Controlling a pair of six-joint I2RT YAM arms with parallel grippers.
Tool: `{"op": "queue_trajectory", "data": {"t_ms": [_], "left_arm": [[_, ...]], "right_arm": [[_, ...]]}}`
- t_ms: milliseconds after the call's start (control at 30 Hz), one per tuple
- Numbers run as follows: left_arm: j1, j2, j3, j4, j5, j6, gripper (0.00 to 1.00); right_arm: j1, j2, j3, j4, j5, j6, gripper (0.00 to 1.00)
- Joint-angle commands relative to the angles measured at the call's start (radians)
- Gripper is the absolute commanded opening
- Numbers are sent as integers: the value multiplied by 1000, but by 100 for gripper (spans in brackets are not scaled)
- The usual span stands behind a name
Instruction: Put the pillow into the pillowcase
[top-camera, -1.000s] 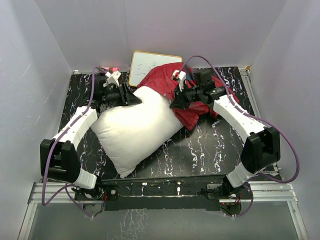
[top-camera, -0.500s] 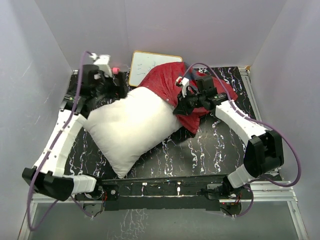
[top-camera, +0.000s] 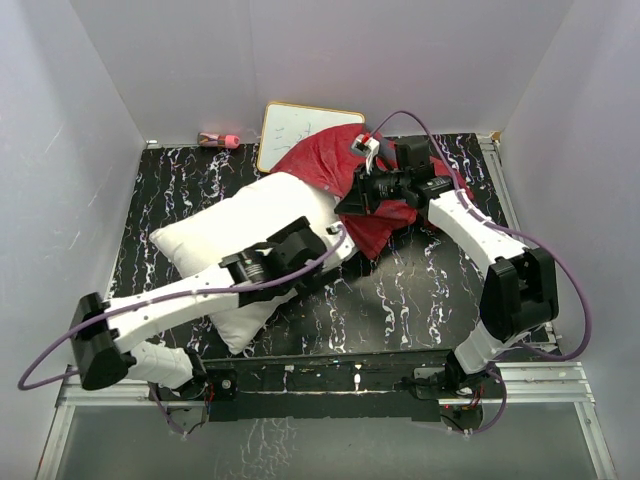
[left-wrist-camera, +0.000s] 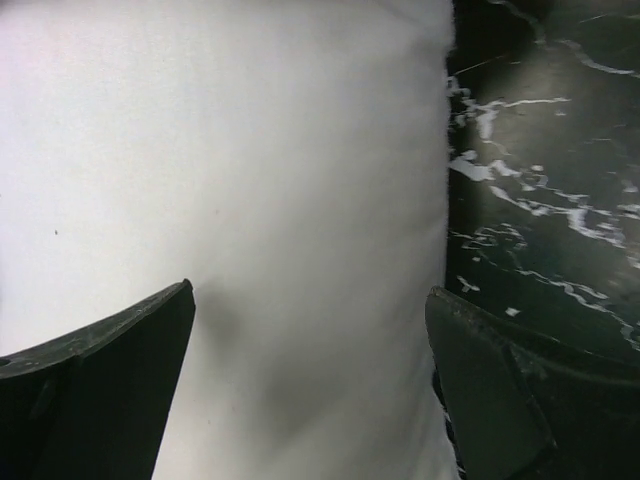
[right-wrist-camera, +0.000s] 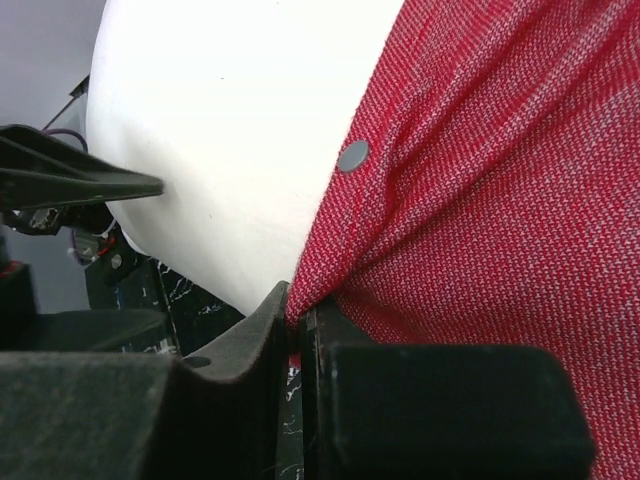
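My left pincer (left-wrist-camera: 308, 293), open, sits over the pillow (top-camera: 215, 235), which points upper right toward the pillowcase (top-camera: 325, 160) my right pincer (right-wrist-camera: 298, 303) clamps.

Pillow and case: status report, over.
Left gripper open, astride edge of pillow. Right gripper shut on pillowcase edge. Pillow mostly outside, one end at the opening. Whiteboard behind, partly under the cloth.

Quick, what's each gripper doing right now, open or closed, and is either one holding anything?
Left gripper: open, straddling an edge of the pillow, gripping nothing.
Right gripper: closed, pinching the edge of the pillowcase.
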Motion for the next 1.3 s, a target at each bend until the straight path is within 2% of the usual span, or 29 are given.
{"op": "queue_trajectory", "data": {"t_ms": [0,167,300,333,367,400,433,467,500,533,667,767,833,1000,1133,1233,1267], "left_arm": [[-5,112,9,67,-270,120,97],[-5,180,-85,126,-211,93,97],[2,227,-172,192,-237,86,94],[9,239,-178,195,-238,77,88],[19,249,-181,195,-230,66,77],[28,255,-180,193,-217,52,58],[37,254,-179,194,-201,39,33],[43,250,-178,194,-188,27,15],[47,241,-179,195,-169,21,4],[48,226,-178,199,-150,17,0],[49,76,-145,231,-31,14,0],[63,-69,-102,317,93,19,0],[93,-120,-49,347,166,1,0],[237,-134,64,401,398,-94,0],[293,-140,1,476,496,-187,0],[379,-198,-152,612,578,-349,0],[413,-218,-208,669,609,-428,0]], "right_arm": [[3,-7,40,64,-54,47,8],[3,-10,15,60,-41,35,8],[3,-5,-4,54,-42,29,8],[3,-5,-10,54,-43,29,8],[3,-7,-16,54,-44,29,8],[3,-8,-19,53,-45,27,8],[3,-11,-21,49,-46,25,8],[3,-14,-22,46,-48,20,8],[2,-16,-22,42,-55,17,8],[3,-19,-18,38,-67,12,8],[16,-64,18,42,-216,-13,8],[62,-105,85,76,-234,7,8],[91,-110,157,139,-234,65,8],[164,-45,369,343,-238,289,8],[208,-33,353,324,-147,294,8],[198,-48,271,159,12,152,8],[191,-58,243,114,48,93,13]]}}
